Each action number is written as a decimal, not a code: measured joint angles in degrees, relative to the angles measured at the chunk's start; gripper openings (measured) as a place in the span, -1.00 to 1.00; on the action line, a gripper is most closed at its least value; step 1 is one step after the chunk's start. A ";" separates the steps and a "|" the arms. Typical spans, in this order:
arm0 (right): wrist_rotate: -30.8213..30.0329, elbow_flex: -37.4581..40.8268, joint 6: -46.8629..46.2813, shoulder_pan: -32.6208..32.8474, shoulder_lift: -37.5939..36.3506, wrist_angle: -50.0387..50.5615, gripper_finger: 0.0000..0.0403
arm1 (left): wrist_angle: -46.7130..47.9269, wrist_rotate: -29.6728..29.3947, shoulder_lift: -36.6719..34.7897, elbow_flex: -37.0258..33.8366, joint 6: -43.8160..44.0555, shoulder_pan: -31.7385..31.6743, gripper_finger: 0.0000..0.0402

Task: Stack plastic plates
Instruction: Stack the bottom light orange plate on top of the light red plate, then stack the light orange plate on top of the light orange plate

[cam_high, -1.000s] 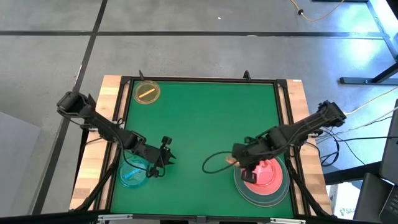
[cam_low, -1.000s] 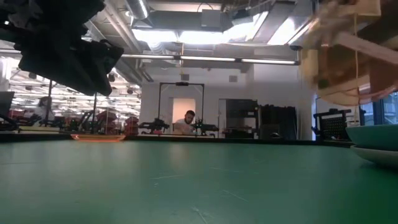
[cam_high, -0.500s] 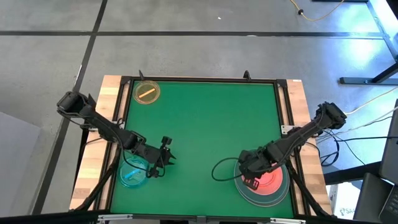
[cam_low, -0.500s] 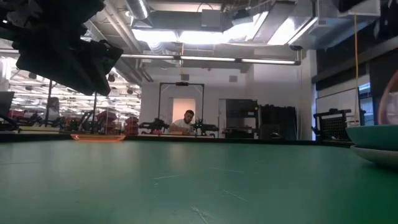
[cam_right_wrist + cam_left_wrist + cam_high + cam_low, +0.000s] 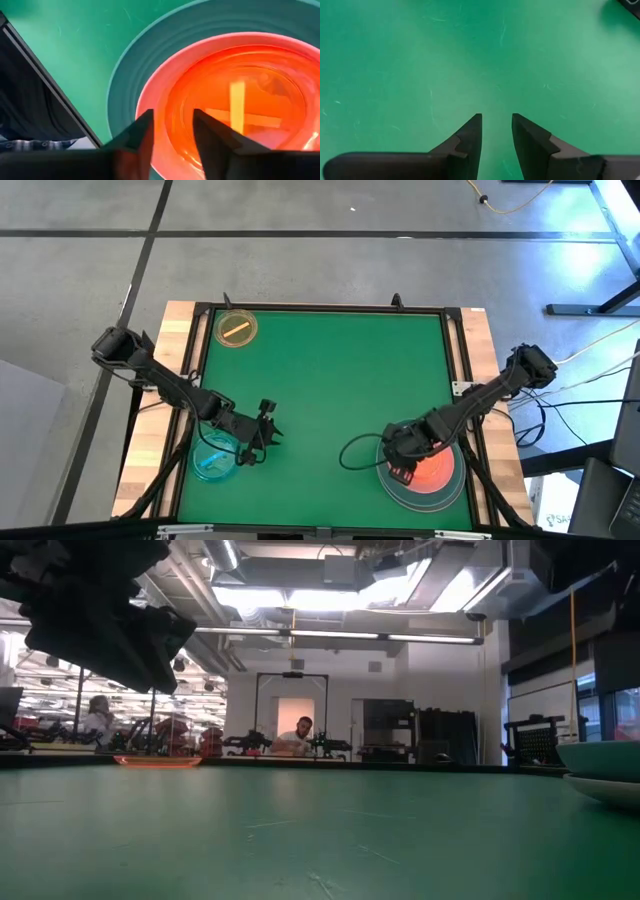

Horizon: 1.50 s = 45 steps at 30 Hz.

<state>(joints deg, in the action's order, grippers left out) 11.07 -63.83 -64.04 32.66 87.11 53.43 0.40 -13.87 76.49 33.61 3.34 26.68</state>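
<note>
At the table's near right stands a stack: a large grey plate (image 5: 397, 488), a pale-teal one (image 5: 131, 60), a pink one (image 5: 150, 102) and, lying inside it, a small translucent orange-pink plate (image 5: 240, 95). My right gripper (image 5: 172, 117) is open over the stack's left side (image 5: 402, 470), its fingers either side of the pink plate's rim. My left gripper (image 5: 496, 120) is open above bare mat (image 5: 266, 432), right of a small blue plate (image 5: 213, 460) that lies flat at the near left. A small yellow plate (image 5: 236, 328) lies at the far left.
A black cable (image 5: 352, 452) loops over the mat left of the stack. The table's dark frame (image 5: 35, 95) runs close by the stack at the near edge. The green mat's middle and far right (image 5: 380, 360) hold nothing. People sit in the room beyond (image 5: 300, 737).
My right gripper has moved toward the near edge and down over the stack. The small translucent plate, held up above the table a second ago, now lies inside the pink plate.
</note>
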 joint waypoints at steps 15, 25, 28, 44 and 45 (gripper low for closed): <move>-29.53 0.16 31.72 -4.94 0.00 -16.76 0.04 | -5.02 -0.18 0.01 0.00 2.61 0.00 -0.50; -44.53 16.54 58.65 -4.96 2.40 -65.39 0.02 | -6.92 -13.02 0.02 0.02 -3.64 -1.49 -0.50; -44.52 18.34 60.04 -4.94 3.59 -71.25 0.02 | -6.68 -25.53 -0.50 1.00 -8.92 -3.80 -0.50; -44.54 18.43 59.35 -4.96 4.44 -69.47 0.02 | 14.49 -36.00 -2.64 11.69 -3.35 -31.59 -0.50; -44.54 18.43 59.33 -4.96 4.44 -69.20 0.02 | 17.10 -35.98 -2.64 10.69 -0.71 -33.22 -0.50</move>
<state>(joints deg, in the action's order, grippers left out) -33.47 -45.41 -4.71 27.70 91.55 -15.77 17.50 -49.85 73.84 44.29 2.63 -6.54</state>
